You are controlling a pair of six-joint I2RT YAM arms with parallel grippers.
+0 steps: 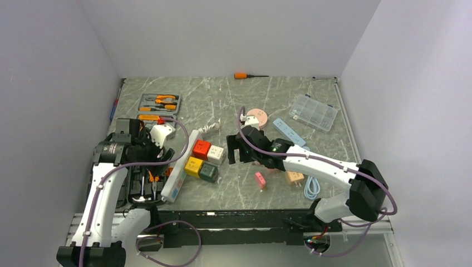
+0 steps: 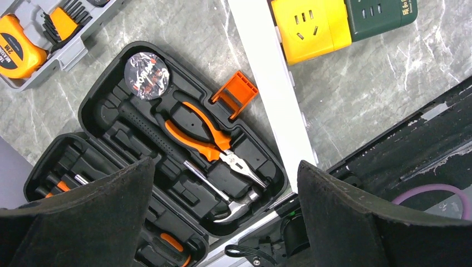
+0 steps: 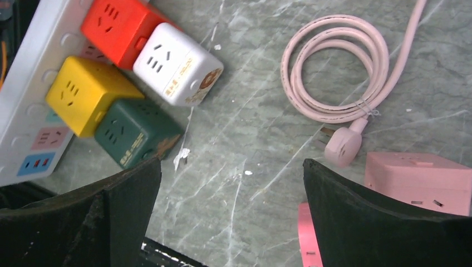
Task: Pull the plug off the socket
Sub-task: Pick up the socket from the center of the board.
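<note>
The long white socket strip (image 1: 182, 167) lies left of centre, its blue marks at the near end (image 3: 36, 164). A red cube plug (image 1: 201, 149) and a yellow cube plug (image 1: 193, 166) sit on its outlet row. A white cube (image 1: 215, 154) adjoins the red one and a green cube (image 1: 209, 172) adjoins the yellow one. My right gripper (image 1: 236, 151) is open and empty above bare table just right of the cubes (image 3: 231, 178). My left gripper (image 1: 156, 158) is open and empty left of the strip, over a black tool case (image 2: 225, 183).
The open black tool case (image 2: 111, 139) holds orange pliers (image 2: 206, 133) and a hammer. A grey tool tray (image 1: 158, 104), pink disc (image 1: 257, 117), light-blue strip (image 1: 288, 132) and clear box (image 1: 313, 111) lie further back. A pink cable (image 3: 334, 72) and pink cube (image 3: 417, 181) lie right of my right gripper.
</note>
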